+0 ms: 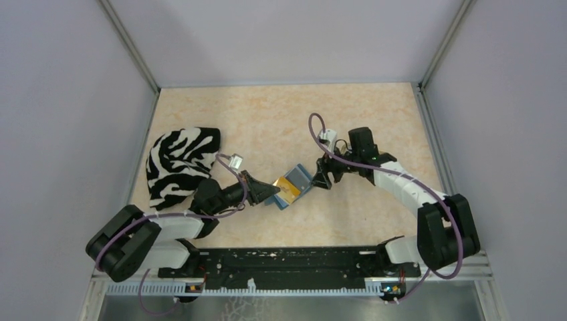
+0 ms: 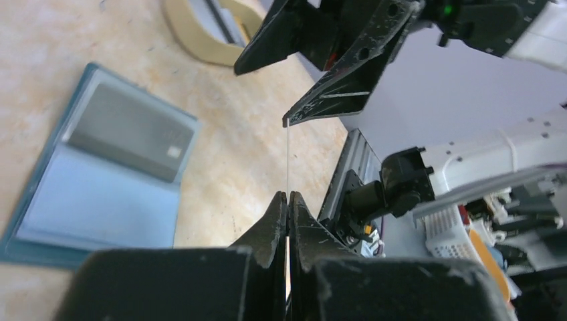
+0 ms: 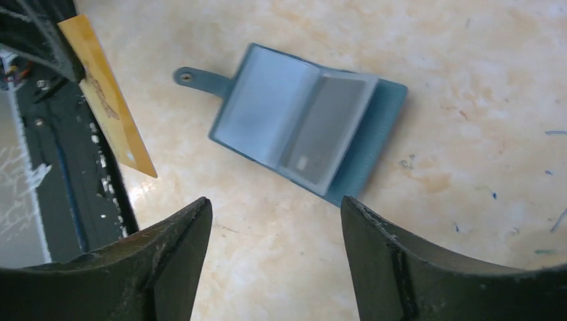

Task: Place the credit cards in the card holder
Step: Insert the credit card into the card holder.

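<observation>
My left claw (image 2: 288, 195) is pressed shut on a gold-orange card (image 3: 107, 100), pinching it by one end and holding it roughly flat. Just beside it, the blue card holder (image 3: 307, 120) lies open flat on the table (image 3: 468, 80), with a grey card (image 3: 321, 130) tucked in one clear sleeve. My right claw (image 3: 274, 200) hangs over the holder, fingers spread, gripping nothing.
</observation>
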Available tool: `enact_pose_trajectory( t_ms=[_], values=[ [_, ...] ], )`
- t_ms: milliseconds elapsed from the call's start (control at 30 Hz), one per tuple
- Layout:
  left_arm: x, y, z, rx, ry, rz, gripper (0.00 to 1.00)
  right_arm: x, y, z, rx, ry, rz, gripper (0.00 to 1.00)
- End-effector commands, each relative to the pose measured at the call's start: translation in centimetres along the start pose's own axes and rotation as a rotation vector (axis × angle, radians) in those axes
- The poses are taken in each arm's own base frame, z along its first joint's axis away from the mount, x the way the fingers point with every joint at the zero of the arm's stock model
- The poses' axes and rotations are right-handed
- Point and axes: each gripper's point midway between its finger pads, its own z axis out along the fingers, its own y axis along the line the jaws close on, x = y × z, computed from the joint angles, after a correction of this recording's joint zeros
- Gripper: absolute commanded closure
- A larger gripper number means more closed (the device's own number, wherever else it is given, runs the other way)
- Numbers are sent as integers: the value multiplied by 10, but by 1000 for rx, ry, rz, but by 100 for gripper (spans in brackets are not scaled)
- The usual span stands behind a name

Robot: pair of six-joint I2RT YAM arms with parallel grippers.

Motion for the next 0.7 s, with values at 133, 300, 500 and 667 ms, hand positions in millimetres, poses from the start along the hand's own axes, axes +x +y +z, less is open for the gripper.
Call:
enact_pose_trajectory(
  t_ms=[133, 300, 500, 667],
  values=[
    [12, 50, -2, -242, -19, -174, 100, -6, -62, 35, 235, 118, 140, 24],
    [18, 73, -1, -343, -7, -226, 100, 12, -81, 52, 261, 177, 219, 26],
    [28, 83, 11, -326, 58, -307, 100, 30, -69, 60, 188, 204, 270, 37],
    [38, 96, 10, -343, 84, -374, 100, 38, -59, 61, 146, 217, 303, 53]
  ],
)
